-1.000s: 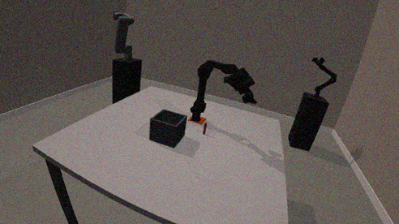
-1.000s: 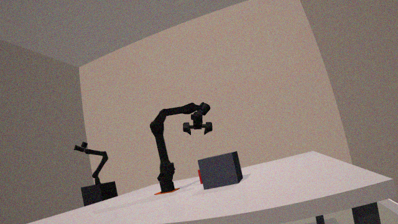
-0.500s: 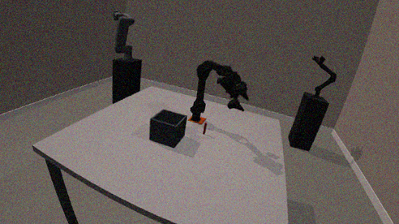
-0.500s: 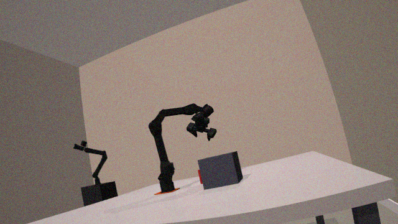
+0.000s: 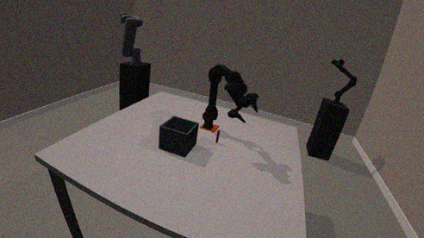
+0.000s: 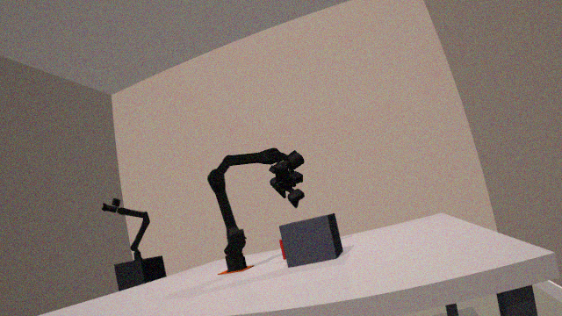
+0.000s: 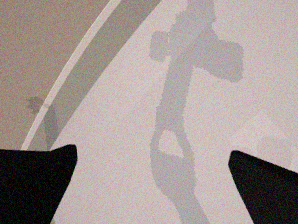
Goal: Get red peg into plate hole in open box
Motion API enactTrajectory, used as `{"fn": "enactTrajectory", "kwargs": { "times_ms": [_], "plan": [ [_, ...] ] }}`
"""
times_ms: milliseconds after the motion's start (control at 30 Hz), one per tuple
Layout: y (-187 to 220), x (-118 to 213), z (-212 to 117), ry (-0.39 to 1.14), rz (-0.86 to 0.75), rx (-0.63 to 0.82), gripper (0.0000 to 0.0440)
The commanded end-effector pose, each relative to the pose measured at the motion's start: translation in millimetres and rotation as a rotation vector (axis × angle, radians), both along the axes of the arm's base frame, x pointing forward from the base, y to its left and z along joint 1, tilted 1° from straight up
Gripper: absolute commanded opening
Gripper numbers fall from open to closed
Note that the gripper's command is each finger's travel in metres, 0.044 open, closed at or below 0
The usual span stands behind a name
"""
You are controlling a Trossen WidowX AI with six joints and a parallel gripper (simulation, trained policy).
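The red peg (image 5: 217, 137) stands upright on the table, to the right of the box in the top view. In the exterior view the peg (image 6: 283, 249) shows partly, behind the left edge of the box. The dark open box (image 5: 177, 141) (image 6: 309, 241) stands on the table; its inside is too dark to show the plate or the hole. My gripper (image 5: 252, 117) (image 6: 291, 202) (image 7: 155, 156) is open and empty, tilted downward, high above the table and away from the peg. The peg and the box are not in the wrist view.
The arm's base stands on an orange patch (image 5: 215, 128) (image 6: 222, 274) behind the peg and box. The table (image 5: 222, 208) (image 6: 417, 259) has its edge (image 7: 95, 80) in the wrist view. Two other arms stand on dark pedestals (image 5: 133, 83) (image 5: 325, 130) beyond the table. The arm's shadow crosses the table.
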State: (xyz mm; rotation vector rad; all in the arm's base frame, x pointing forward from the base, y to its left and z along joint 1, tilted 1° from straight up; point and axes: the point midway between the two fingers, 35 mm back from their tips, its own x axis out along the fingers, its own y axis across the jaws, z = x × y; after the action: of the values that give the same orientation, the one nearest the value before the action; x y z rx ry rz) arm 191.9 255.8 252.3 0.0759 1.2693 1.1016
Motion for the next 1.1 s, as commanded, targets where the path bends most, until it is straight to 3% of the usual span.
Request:
{"fn": "enactTrajectory", "kwargs": {
  "times_ms": [0, 533, 1067],
  "plan": [
    [-11, 2, -7, 0.063, -0.095, -0.044, 0.0440],
    [-58, 2, -42, 0.362, -0.527, -0.231, 0.0440],
    [-101, -17, -76, 0.646, -0.964, -0.427, 0.0440]
  ]
}}
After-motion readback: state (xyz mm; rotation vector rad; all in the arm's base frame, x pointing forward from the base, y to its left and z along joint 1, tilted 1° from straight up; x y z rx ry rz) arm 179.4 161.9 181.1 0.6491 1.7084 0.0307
